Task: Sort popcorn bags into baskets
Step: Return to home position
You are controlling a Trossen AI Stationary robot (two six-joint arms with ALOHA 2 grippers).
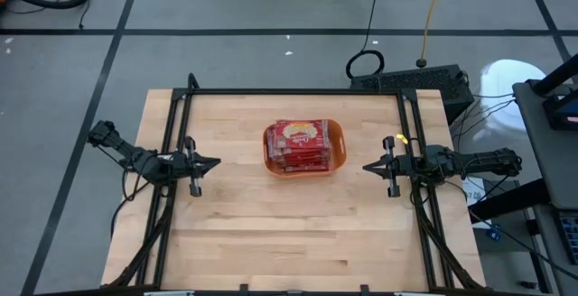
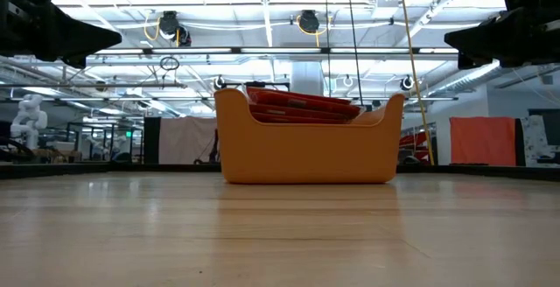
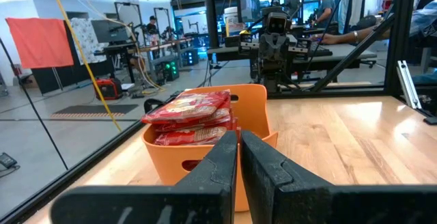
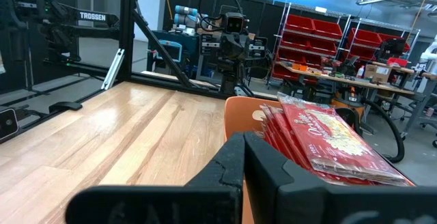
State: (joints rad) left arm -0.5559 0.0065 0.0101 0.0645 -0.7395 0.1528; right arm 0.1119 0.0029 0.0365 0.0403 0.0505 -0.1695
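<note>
Left gripper (image 3: 239, 142), fingers closed on nothing, parked at the left edge of the surface (image 1: 271, 233); right gripper (image 4: 244, 142), likewise closed and empty, at the right edge. Both point toward the orange bin (image 1: 337, 143), midway between those edges. Popcorn bags (image 1: 296, 143) lie stacked inside it, heaped above the rim; none shows on the bare surface. Sorting appears complete. The step in hand is homing, which calls for no new grasp.
</note>
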